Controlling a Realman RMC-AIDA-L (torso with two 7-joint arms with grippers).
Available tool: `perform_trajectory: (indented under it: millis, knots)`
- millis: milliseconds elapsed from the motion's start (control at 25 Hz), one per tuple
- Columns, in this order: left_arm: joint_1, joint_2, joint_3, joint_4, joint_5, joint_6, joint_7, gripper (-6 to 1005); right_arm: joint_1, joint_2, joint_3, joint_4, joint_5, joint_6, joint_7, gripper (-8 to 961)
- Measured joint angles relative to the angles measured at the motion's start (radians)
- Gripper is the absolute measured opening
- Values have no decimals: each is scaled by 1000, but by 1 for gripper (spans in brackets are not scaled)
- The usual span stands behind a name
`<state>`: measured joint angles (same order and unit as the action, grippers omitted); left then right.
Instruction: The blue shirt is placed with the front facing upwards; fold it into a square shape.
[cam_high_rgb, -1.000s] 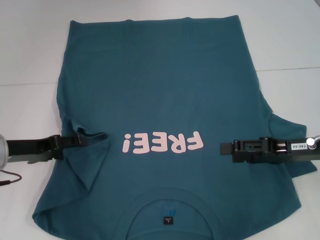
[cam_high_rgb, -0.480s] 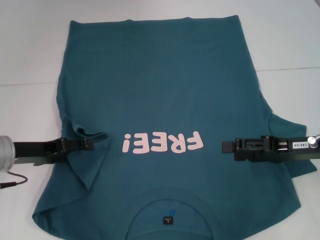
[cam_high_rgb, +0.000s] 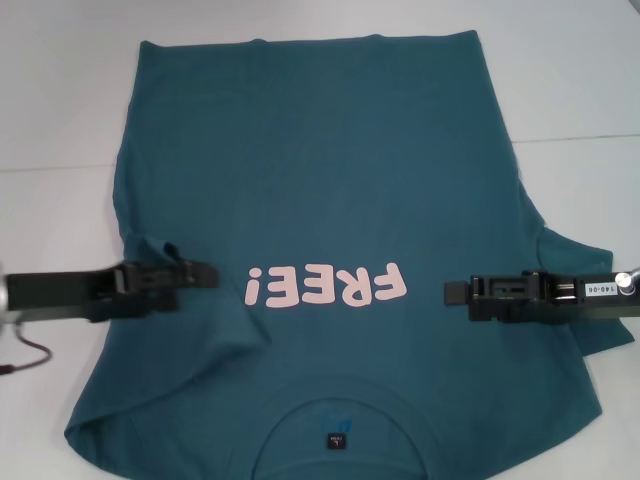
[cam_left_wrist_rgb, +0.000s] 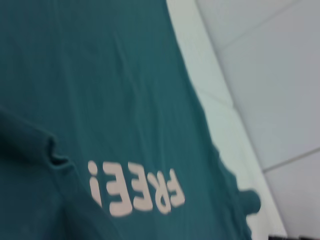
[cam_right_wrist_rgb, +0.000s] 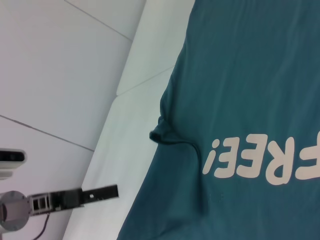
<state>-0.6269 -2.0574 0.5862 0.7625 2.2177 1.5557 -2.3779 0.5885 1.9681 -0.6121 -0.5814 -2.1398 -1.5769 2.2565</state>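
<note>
The blue shirt (cam_high_rgb: 320, 150) lies spread on the white table (cam_high_rgb: 60, 100), collar and black label (cam_high_rgb: 337, 439) at the near edge, pink "FREE!" (cam_high_rgb: 325, 287) facing up. Its left sleeve is folded inward, with a bunched corner (cam_high_rgb: 150, 247) and a crease running toward the lettering. My left gripper (cam_high_rgb: 205, 273) hovers over that fold. In the right wrist view the left gripper (cam_right_wrist_rgb: 114, 190) is open, raised and apart from the cloth (cam_right_wrist_rgb: 250, 75). My right gripper (cam_high_rgb: 450, 293) rests over the shirt's right chest, beside the lettering. The left wrist view shows the fold (cam_left_wrist_rgb: 52, 152) close by.
The right sleeve (cam_high_rgb: 590, 260) lies spread outward under the right arm. A thin dark cable (cam_high_rgb: 30, 355) hangs by the left arm over the table. White table surface borders the shirt on both sides and at the far end.
My left gripper has moved right, further over the shirt, and looks higher. The folded sleeve's crease has shifted right toward the lettering. The right gripper has stayed put.
</note>
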Motion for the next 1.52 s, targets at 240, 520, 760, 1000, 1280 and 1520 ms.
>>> perform_trajectory:
  millis: [240,520,760,1000,1280,1520]
  knots:
    - [17,3,-7,9,35,-123,-6,950,0,0,2,0,0,0,0,836]
    - [-5,-8,27,-27,46,-201,-5,950,7,0,-1,0,0,4,0,834]
    - [40,-12,21,24,15,4,260,949,8,-6,-6,-9,0,13,-11,832]
    - [158,-91,24,144,-9,160,669,949,11,-15,-9,-11,-1,7,-21,831]
    - [209,-102,24,159,-83,244,697,950,3,-49,-5,-13,-2,-24,-26,829]
    - [230,-104,20,143,-92,297,614,949,-27,-78,0,-17,-2,-34,-25,827]
